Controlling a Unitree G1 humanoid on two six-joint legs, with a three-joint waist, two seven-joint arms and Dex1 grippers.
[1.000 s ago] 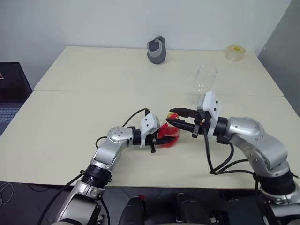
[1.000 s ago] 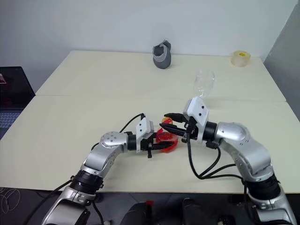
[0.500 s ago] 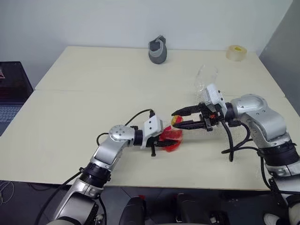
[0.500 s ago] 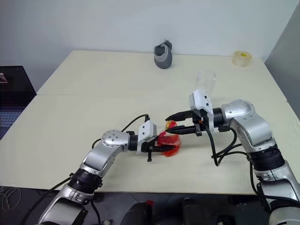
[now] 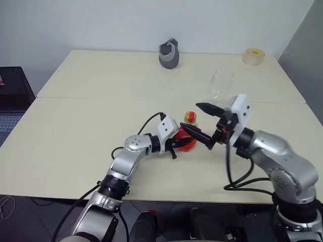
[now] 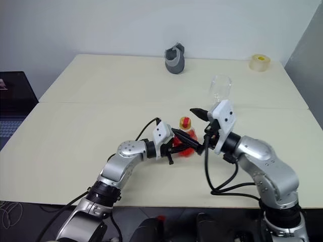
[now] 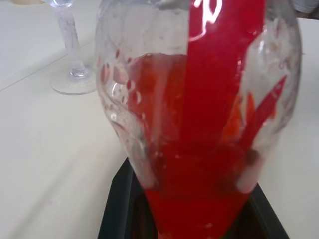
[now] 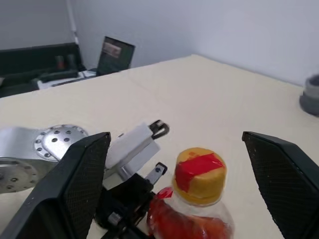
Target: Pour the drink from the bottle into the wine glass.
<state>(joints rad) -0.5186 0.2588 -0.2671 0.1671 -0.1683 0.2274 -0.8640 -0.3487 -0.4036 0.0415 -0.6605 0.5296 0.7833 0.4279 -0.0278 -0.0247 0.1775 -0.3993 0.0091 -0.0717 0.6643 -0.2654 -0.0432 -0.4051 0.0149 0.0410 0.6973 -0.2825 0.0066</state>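
Just in front of the wine glass (image 5: 220, 84), your left pincer (image 5: 177, 144) grips the upright bottle (image 5: 189, 132); your right pincer (image 5: 202, 122) gapes wide around its cap.

The left arm is extended forward over the table with the elbow bent, and the left gripper (image 5: 177, 144) is directed toward the right, its fingers clamped on the bottle (image 5: 187, 134). The right arm is folded at the elbow, forearm raised. The right gripper (image 5: 201, 123) is directed toward the left, with its jaws spread wide apart.
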